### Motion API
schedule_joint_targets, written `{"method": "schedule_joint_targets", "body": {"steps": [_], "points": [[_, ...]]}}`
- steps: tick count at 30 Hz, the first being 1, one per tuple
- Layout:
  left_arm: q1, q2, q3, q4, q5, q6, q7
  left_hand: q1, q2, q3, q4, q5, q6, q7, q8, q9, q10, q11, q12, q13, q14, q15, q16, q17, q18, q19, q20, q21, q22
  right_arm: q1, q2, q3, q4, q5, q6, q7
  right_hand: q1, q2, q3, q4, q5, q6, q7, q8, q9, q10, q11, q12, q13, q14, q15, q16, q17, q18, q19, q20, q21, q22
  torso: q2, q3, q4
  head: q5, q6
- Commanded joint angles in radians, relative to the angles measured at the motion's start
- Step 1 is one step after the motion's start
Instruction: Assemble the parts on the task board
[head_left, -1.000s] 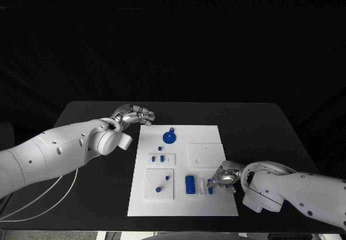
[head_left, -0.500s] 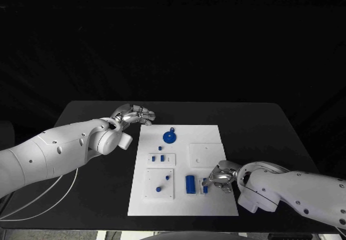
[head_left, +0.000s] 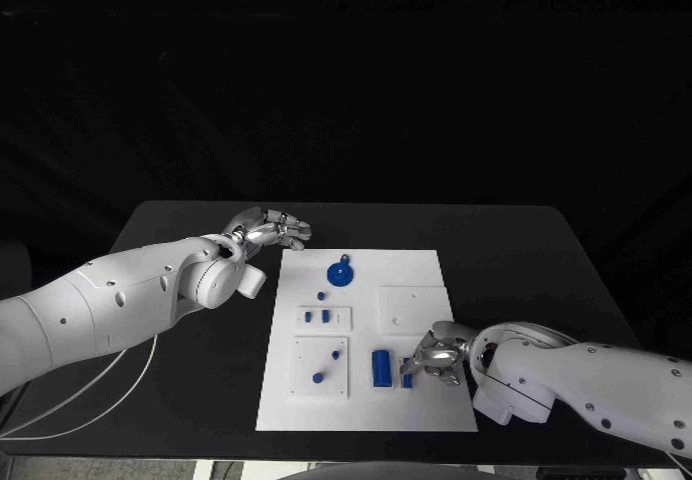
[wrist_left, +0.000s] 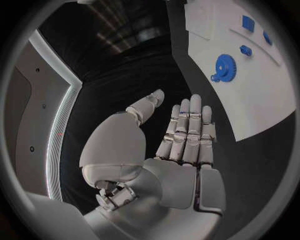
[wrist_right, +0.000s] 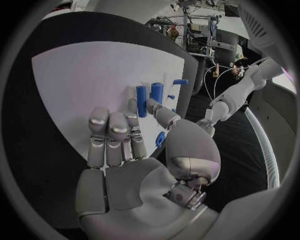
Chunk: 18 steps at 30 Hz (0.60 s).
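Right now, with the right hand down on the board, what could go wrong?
1. The right hand sits close beside the long blue block; a sideways slip might knock it.
2. Its fingers hide a small blue piece, so whether it is held is unclear.
3. Pushing down could shift the white board.

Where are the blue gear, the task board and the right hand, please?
blue gear (head_left: 340, 274), head view, its toothed disc.
task board (head_left: 411, 270), head view, bare far part.
right hand (head_left: 434, 360), head view, its middle.
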Motion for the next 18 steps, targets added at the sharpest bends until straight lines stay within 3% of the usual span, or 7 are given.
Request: {"method": "schedule_joint_targets", "body": {"steps": [1,11,18], "points": [[0.000,0.001,0.000,0.003,0.004,0.015,0.004,-0.009,0.001,-0.003,0.003,-0.001,-0.005,-0.003,0.006,-0.001,-0.010,0.000,0.000,-0.002,0.007,0.001,-0.006,0.001,0.000,0.004,0.000,-0.006,0.002,-0.001,0.008,0.000,-0.001,-0.035,0.044,-0.002,-0.007,-0.003,-0.006,0.003,-0.005,0.002,0.003,0.002,-0.002,0.004,-0.003,-0.002,0.002,0.000,-0.004,0.000,-0.001,0.047,0.005,-0.003,0.004,0.015,0.000,0.0000,0.0001,0.001,-0.001],[0.000,0.000,0.000,0.003,0.004,0.015,0.003,-0.009,0.000,-0.003,0.004,-0.002,-0.005,-0.003,0.006,-0.001,-0.010,0.000,0.000,-0.002,0.007,0.001,-0.006,0.002,0.000,0.004,0.000,-0.006,0.002,-0.001,0.014,0.000,-0.013,-0.036,0.034,-0.004,-0.009,-0.008,-0.009,0.006,-0.006,0.000,0.004,0.001,-0.003,0.003,-0.002,-0.003,0.002,0.000,-0.004,0.000,-0.001,0.047,0.004,-0.004,0.003,0.015,0.000,-0.0002,0.0002,0.005,-0.002],[0.000,0.001,0.000,0.004,0.004,0.016,0.003,-0.010,0.000,-0.004,0.004,-0.002,-0.005,-0.003,0.006,-0.002,-0.011,0.000,0.000,-0.002,0.007,0.001,-0.007,0.002,0.000,0.004,0.001,-0.007,0.002,-0.001,0.015,0.000,-0.018,-0.052,0.039,-0.009,-0.040,-0.047,-0.038,0.027,-0.009,-0.007,0.006,-0.001,-0.002,-0.002,-0.001,-0.006,0.003,-0.002,-0.004,-0.001,-0.002,0.047,0.004,-0.006,0.002,0.014,0.000,0.0000,0.0003,0.006,-0.003]]}}
